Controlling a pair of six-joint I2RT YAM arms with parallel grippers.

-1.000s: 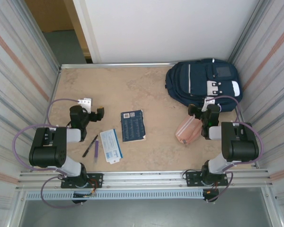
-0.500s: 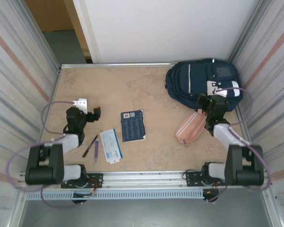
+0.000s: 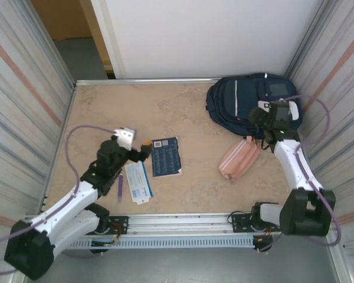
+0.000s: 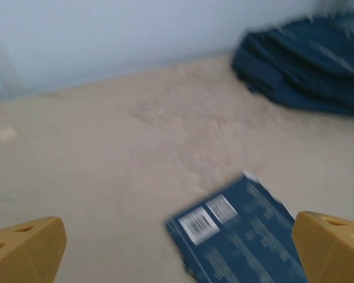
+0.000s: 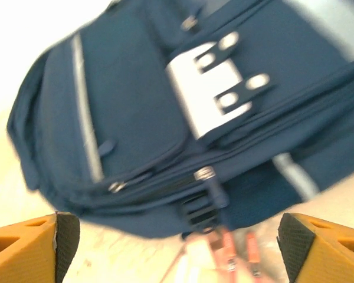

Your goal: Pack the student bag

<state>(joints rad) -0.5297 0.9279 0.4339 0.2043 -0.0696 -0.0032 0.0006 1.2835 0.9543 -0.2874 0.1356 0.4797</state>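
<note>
The 2 arms have reached forward. My left gripper [image 3: 141,150] now hovers, fingers spread, beside the dark blue booklet [image 3: 166,158]. My right gripper [image 3: 258,116], also spread, hangs over the student bag [image 3: 239,97], which lies in the far right corner.

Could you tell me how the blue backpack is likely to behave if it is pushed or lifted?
Probably floppy: the backpack lies slumped flat on the table, its fabric in soft folds. Pushed, it would likely drag and bunch rather than slide cleanly. Lifted by one point, such as a zipper pull, it would likely sag and fold.
</note>
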